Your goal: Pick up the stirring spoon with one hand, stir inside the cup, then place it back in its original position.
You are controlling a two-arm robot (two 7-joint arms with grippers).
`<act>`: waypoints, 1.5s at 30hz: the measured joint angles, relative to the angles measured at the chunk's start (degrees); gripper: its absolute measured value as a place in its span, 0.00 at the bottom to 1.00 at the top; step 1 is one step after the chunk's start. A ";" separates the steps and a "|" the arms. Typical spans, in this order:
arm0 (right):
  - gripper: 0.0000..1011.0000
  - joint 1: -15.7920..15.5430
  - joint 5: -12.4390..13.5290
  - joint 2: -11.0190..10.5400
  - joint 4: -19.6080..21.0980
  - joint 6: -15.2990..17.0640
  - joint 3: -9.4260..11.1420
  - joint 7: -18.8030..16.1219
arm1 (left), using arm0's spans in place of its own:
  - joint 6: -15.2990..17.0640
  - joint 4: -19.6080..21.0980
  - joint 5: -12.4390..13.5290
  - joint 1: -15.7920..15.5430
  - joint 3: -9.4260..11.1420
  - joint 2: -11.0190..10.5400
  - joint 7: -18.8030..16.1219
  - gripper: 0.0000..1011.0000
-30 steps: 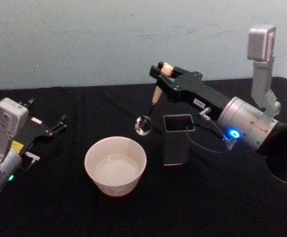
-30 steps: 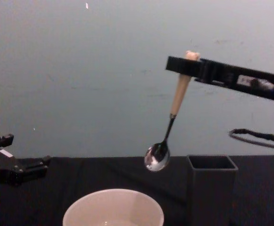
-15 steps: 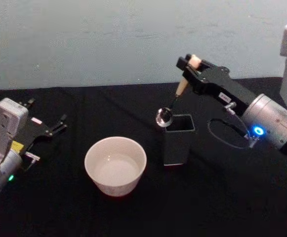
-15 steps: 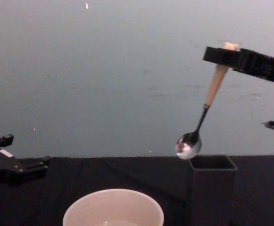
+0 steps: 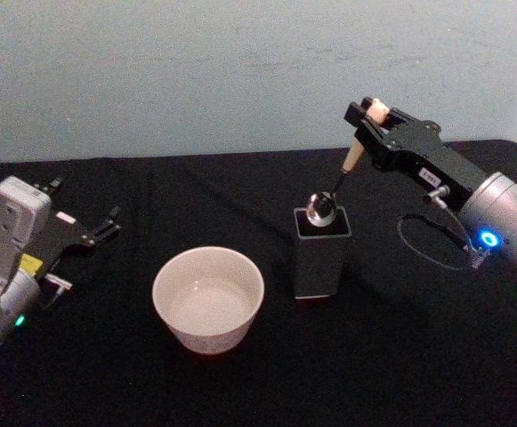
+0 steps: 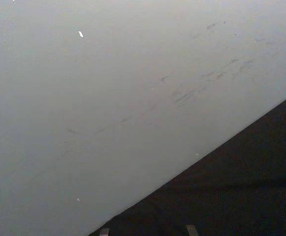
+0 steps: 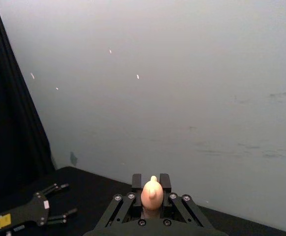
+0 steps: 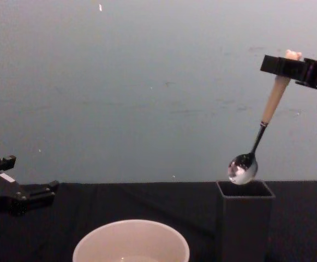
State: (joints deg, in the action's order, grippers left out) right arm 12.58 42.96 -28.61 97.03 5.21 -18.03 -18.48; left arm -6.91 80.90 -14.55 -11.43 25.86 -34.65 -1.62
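— Moved since a second ago: right end effector (image 5: 371,114), clamped on the stirring spoon (image 8: 256,143), is carried from near the cup (image 5: 208,297) to above the holder (image 8: 245,218); bowl hangs tilted at its mouth.

— Risk: bowl may be caught on the rim and the holder tipped. Count: one spoon, one cup, one holder. Left end effector (image 5: 107,224) is parked above the surface (image 5: 400,374), wide open.
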 joint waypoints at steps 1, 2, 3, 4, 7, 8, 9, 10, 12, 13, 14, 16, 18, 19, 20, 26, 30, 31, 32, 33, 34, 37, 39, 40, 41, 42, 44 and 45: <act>0.21 0.00 0.00 0.00 0.00 0.00 0.00 0.00 | 0.00 0.00 0.00 0.00 0.00 0.00 0.00 0.99; 0.21 -0.05 -0.30 -0.11 -0.10 -0.05 0.04 0.01 | 0.00 0.00 0.00 0.00 0.00 0.00 0.00 0.99; 0.21 -0.08 -0.46 -0.17 -0.16 -0.08 0.04 0.01 | 0.00 0.00 0.00 0.00 0.00 0.00 0.00 0.99; 0.21 -0.15 -0.89 -0.30 -0.33 -0.20 0.04 0.00 | 0.00 0.00 0.00 0.00 0.00 0.00 0.00 0.99; 0.21 -0.23 -1.32 -0.41 -0.51 -0.24 0.04 -0.03 | 0.00 0.00 0.00 0.00 0.00 0.00 0.00 0.99; 0.21 -0.23 -1.64 -0.44 -0.72 -0.24 0.04 -0.07 | 0.00 0.00 0.00 0.00 0.00 0.00 0.00 0.99; 0.21 -0.23 -1.78 -0.44 -0.84 -0.25 0.04 -0.09 | 0.00 0.00 0.00 0.00 0.00 0.00 0.00 0.99; 0.21 -0.24 -2.06 -0.44 -1.04 -0.25 0.01 -0.15 | 0.00 0.00 0.00 0.00 0.00 0.00 0.00 0.99; 0.21 -0.25 -2.28 -0.43 -1.23 -0.22 -0.03 -0.30 | 0.00 0.00 0.00 0.00 0.00 0.00 0.00 0.99; 0.21 -0.25 -2.41 -0.43 -1.33 -0.20 -0.09 -0.38 | 0.00 0.00 0.00 0.00 0.00 0.00 0.00 0.99; 0.21 -0.25 -2.70 -0.35 -1.58 -0.15 -0.25 -0.49 | 0.00 0.00 0.00 0.00 0.00 0.00 0.00 0.99; 0.21 -0.23 -3.02 -0.29 -1.80 -0.09 -0.39 -0.56 | 0.00 0.00 0.00 0.00 0.00 0.00 0.00 0.99; 0.21 -0.14 -3.60 -0.19 -2.21 -0.04 -0.67 -0.78 | 0.00 0.00 0.00 0.00 0.00 0.00 0.00 0.99; 0.21 -0.04 -4.07 -0.12 -2.53 -0.03 -0.92 -0.91 | 0.00 0.00 0.00 0.00 0.00 0.00 0.00 0.99; 0.21 -0.04 -4.07 -0.12 -2.53 -0.03 -0.92 -0.91 | 0.00 0.00 0.00 0.00 0.00 0.00 0.00 0.99; 0.21 0.30 -6.26 0.15 -3.80 0.34 -1.96 -1.32 | 0.00 0.00 0.00 0.00 0.00 0.00 0.00 0.99; 0.21 0.55 -7.84 0.54 -4.73 0.67 -2.71 -1.49 | 0.00 0.00 0.00 0.00 0.00 0.00 0.00 0.99; 0.21 0.59 -8.05 0.62 -4.92 0.76 -2.81 -1.50 | 0.00 0.00 0.00 0.00 0.00 0.00 0.00 0.99; 0.21 0.62 -8.27 0.70 -5.08 0.86 -2.90 -1.53 | 0.00 0.00 0.00 0.00 0.00 0.00 0.00 0.99; 0.21 0.66 -8.45 0.76 -5.21 0.95 -2.95 -1.57 | 0.00 0.00 0.00 0.00 0.00 0.00 0.00 0.99; 0.21 0.69 -8.79 0.91 -5.47 1.06 -3.06 -1.68 | 0.00 0.00 0.00 0.00 0.00 0.00 0.00 0.99; 0.21 0.71 -9.27 1.11 -5.85 1.24 -3.24 -1.81 | 0.00 0.00 0.00 0.00 0.00 0.00 0.00 0.99; 0.21 0.73 -9.73 1.31 -6.23 1.42 -3.40 -1.94 | 0.00 0.00 0.00 0.00 0.00 0.00 0.00 0.99; 0.21 0.78 -9.99 1.46 -6.54 1.57 -3.49 -2.04 | 0.00 0.00 0.00 0.00 0.00 0.00 0.00 0.99; 0.21 0.80 -10.08 1.54 -6.69 1.65 -3.53 -2.11 | 0.00 0.00 0.00 0.00 0.00 0.00 0.00 0.99; 0.21 0.82 -10.17 1.62 -6.85 1.74 -3.57 -2.16 | 0.00 0.00 0.00 0.00 0.00 0.00 0.00 0.99; 0.21 0.89 -10.44 1.86 -7.38 2.04 -3.65 -2.24 | 0.00 0.00 0.00 0.00 0.00 0.00 0.00 0.99; 0.21 0.89 -10.54 1.96 -7.55 2.13 -3.69 -2.25 | 0.00 0.00 0.00 0.00 0.00 0.00 0.00 0.99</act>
State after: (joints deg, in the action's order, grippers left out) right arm 13.48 32.42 -26.65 89.48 7.35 -21.72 -20.73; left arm -6.91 80.90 -14.55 -11.43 25.86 -34.64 -1.62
